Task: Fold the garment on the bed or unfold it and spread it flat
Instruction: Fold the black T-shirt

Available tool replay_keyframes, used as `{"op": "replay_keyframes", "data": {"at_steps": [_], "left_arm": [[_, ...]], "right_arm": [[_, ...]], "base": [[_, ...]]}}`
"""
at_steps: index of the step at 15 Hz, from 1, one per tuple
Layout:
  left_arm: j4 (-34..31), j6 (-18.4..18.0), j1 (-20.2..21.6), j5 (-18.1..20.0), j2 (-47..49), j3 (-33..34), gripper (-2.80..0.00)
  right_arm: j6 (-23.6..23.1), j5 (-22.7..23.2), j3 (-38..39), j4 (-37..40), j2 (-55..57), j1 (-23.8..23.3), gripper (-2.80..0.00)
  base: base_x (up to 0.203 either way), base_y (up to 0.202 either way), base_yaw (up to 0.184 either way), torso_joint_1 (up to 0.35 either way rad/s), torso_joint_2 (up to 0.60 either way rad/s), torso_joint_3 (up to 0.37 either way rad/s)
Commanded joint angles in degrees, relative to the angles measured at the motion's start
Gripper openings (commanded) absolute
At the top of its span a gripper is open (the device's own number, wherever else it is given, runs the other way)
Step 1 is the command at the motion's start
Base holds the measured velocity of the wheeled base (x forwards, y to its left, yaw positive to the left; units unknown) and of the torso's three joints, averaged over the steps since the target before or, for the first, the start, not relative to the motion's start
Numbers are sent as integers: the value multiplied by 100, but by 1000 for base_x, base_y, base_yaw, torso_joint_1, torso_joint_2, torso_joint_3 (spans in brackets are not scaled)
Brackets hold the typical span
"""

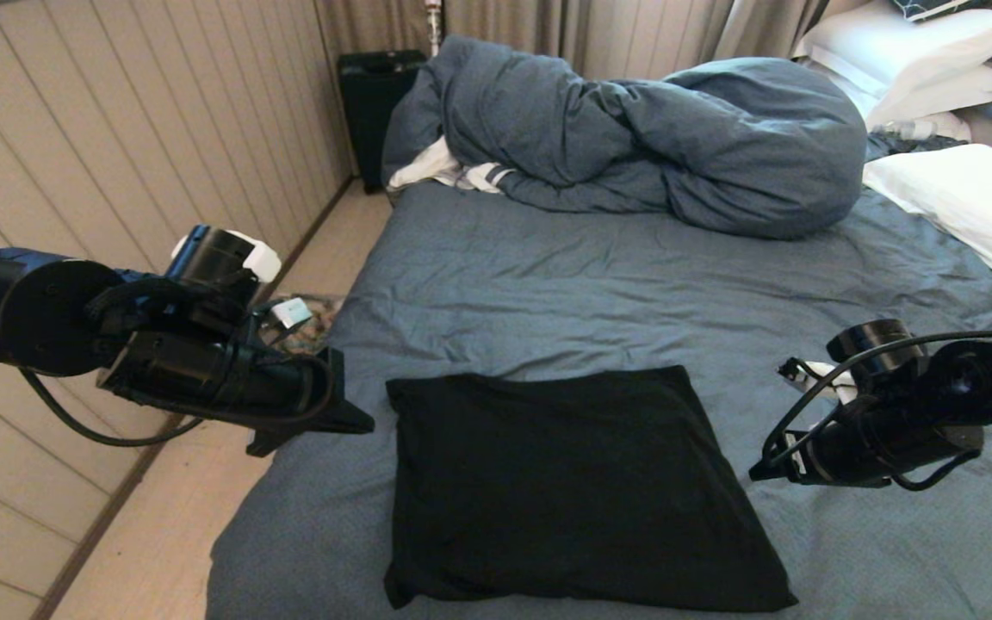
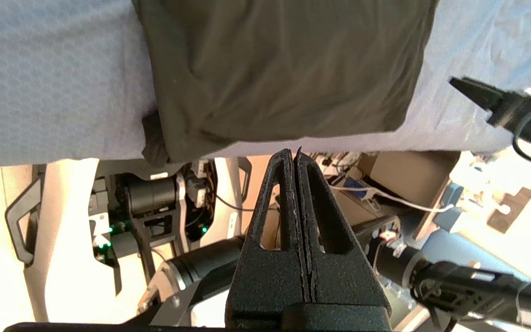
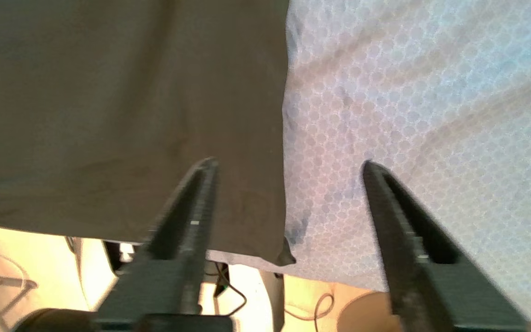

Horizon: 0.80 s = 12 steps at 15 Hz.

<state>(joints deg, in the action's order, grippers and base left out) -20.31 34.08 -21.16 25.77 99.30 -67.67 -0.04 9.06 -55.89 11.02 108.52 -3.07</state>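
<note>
The garment point(image 1: 573, 491) lies as a plain black folded rectangle near the front edge of the bed point(image 1: 634, 293); no print or label shows. My left gripper point(image 1: 358, 422) hovers just off its left side above the bed's edge, shut with nothing in it. In the left wrist view the shut tips point(image 2: 293, 154) point at the garment point(image 2: 284, 69). My right gripper point(image 1: 759, 472) hangs close to the garment's right edge. In the right wrist view it point(image 3: 288, 163) stands open and empty, straddling the edge of the garment point(image 3: 122, 106) and the bare sheet point(image 3: 408, 92).
A bunched blue-grey duvet point(image 1: 634, 138) fills the far part of the bed. White pillows point(image 1: 961, 198) lie at the right. A black case point(image 1: 375, 103) stands by the panelled wall point(image 1: 117, 129), and a strip of floor point(image 1: 169, 534) runs along the bed's left.
</note>
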Motion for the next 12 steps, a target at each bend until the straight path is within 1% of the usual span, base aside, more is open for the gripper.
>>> {"op": "replay_keyframes", "data": {"at_steps": [1, 2, 4, 5, 6, 7, 9, 12], "left_arm": [[9, 21, -2, 26, -114, 89, -280], [9, 33, -2, 38, -216, 116, -280], [8, 37, -2, 46, -228, 125, -280], [-5, 43, -2, 182, -302, 140, -280], [-8, 46, -2, 200, -306, 149, -280], [9, 37, -11, 200, -297, 176, -280], [18, 28, -42, 191, -288, 193, -280], [27, 28, -46, 191, -306, 211, -280]], "right_arm": [[10, -41, 16, 8, 323, 143, 0], [65, -57, 17, 7, 461, 349, 0], [87, -63, 18, 2, 479, 370, 0], [200, -72, 57, -229, 568, 510, 0], [307, -82, 159, -629, 656, 743, 0], [400, -90, 248, -905, 715, 845, 0], [521, -104, 311, -1278, 864, 958, 0], [523, -97, 192, -1313, 1084, 1010, 0]], "base": [[0, 0, 0, 0, 0, 0], [0, 0, 0, 0, 0, 0], [0, 0, 0, 0, 0, 0], [0, 0, 0, 0, 0, 0], [0, 0, 0, 0, 0, 0], [0, 0, 0, 0, 0, 0], [0, 0, 0, 0, 0, 0], [0, 0, 0, 0, 0, 0]]}}
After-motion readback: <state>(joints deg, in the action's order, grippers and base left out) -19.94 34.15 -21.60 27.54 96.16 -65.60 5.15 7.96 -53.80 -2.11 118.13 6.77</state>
